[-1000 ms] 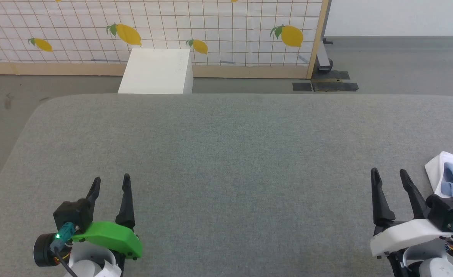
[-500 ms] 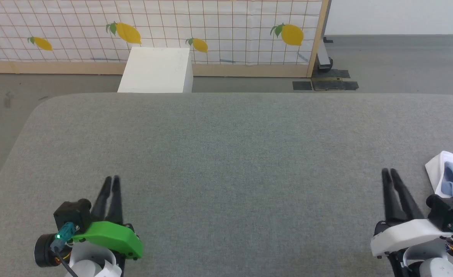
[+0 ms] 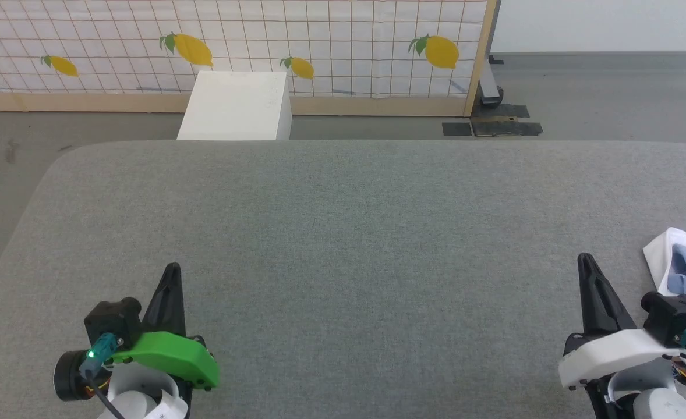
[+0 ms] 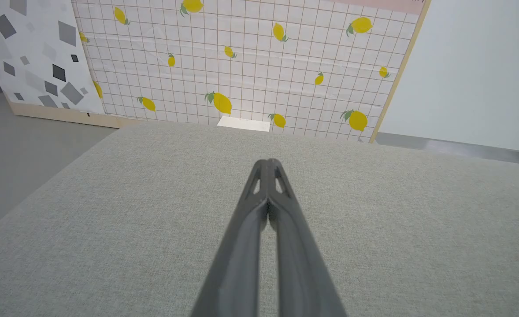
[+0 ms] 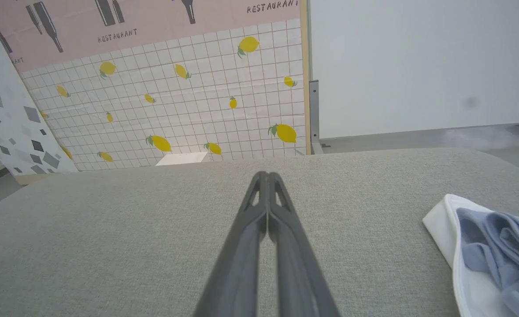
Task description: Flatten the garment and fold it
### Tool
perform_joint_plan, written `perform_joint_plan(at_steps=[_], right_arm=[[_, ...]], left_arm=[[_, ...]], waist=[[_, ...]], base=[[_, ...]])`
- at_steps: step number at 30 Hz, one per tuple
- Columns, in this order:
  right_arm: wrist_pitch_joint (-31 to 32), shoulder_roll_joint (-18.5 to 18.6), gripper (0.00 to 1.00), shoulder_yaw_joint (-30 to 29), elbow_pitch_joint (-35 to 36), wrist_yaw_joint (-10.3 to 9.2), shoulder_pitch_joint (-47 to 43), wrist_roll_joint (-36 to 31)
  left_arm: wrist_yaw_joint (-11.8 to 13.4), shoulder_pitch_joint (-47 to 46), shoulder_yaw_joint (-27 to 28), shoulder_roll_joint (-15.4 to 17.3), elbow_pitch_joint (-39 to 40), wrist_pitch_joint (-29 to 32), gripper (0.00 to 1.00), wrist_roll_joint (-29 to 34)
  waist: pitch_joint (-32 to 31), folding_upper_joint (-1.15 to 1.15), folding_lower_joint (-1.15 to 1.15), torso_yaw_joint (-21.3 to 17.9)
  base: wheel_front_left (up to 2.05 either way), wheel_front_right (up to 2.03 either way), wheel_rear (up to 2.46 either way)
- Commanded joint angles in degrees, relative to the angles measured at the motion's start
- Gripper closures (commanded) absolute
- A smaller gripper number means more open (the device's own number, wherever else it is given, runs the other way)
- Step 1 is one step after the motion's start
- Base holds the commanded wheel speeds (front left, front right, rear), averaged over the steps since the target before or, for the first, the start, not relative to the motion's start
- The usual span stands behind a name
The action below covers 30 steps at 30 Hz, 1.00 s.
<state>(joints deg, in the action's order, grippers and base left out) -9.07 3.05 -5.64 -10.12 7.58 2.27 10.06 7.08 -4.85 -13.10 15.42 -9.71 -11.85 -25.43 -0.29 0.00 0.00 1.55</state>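
A wide grey fabric surface (image 3: 343,233) with rounded corners lies in the foreground. Behind it stands a screen (image 3: 331,52) printed with a tan grid and yellow lemons, framed in pale wood, with a white box (image 3: 235,105) on the grey floor (image 3: 611,99) at its foot. Left of the screen is a panel (image 4: 30,57) of grey shapes and above it a pink strip (image 5: 131,26) reading RESTAURANT, while to its right are a plain white wall (image 3: 599,26) and dark mats (image 3: 494,127) by a metal post (image 3: 487,81).

Bright, even, nearly shadowless light; head view sharp; wrist views blurred in the near foreground.
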Motion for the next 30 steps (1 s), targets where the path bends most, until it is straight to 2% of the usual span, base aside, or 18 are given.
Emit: perform_joint_plan(at_steps=[1,30], right_arm=[[0.2,0.0,1.0,0.2,0.5,-0.01,-0.3,-0.7],[2.5,-0.1,1.0,1.7,3.0,-0.03,-0.8,-3.1]], left_arm=[[-0.4,0.5,0.5,-0.5,0.4,0.3,1.0,1.6],[-2.1,1.6,3.8,-3.6,2.8,3.3,1.0,7.8]], waist=[[0.0,0.0,0.0,0.0],[0.1,0.0,0.0,-0.4]], base=[[0.0,0.0,0.0],[0.0,0.0,0.0]])
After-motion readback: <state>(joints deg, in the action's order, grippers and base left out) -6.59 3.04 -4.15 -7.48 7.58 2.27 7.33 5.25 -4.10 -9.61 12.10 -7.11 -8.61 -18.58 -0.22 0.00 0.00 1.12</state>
